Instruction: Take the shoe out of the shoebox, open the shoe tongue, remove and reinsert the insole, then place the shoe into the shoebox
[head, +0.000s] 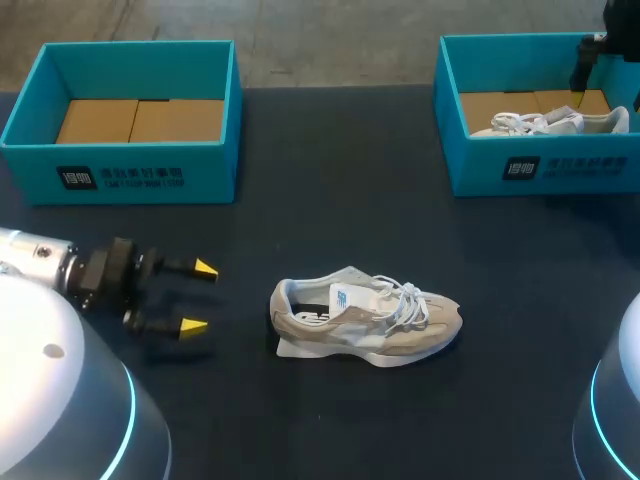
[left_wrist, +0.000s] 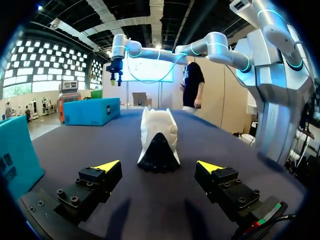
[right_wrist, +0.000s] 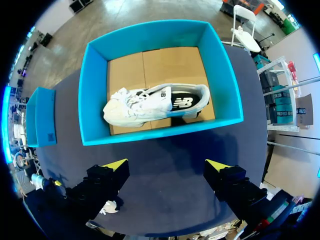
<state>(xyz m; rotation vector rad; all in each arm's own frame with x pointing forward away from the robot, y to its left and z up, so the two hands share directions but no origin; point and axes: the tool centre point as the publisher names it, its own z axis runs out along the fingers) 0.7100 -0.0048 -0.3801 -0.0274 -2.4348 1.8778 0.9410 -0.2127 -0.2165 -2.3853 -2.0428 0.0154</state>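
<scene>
A beige and white shoe (head: 365, 320) stands on its sole in the middle of the dark table, heel toward my left gripper (head: 200, 297). That gripper is open a short way from the heel, its yellow tips level with it. In the left wrist view the shoe's heel (left_wrist: 159, 140) stands ahead of the open left gripper (left_wrist: 160, 167), apart from both fingers. A second white shoe (right_wrist: 155, 105) lies in the teal shoebox (right_wrist: 222, 75) at the back right. My right gripper (right_wrist: 167, 167) hangs open high above that box, holding nothing. Only parts of the right arm (head: 588, 60) show in the head view.
Another teal shoebox (head: 125, 175) with only a cardboard floor stands at the back left. The right shoebox (head: 545, 170) sits near the table's right edge. Bare dark tabletop (head: 330, 200) lies between the boxes and around the shoe.
</scene>
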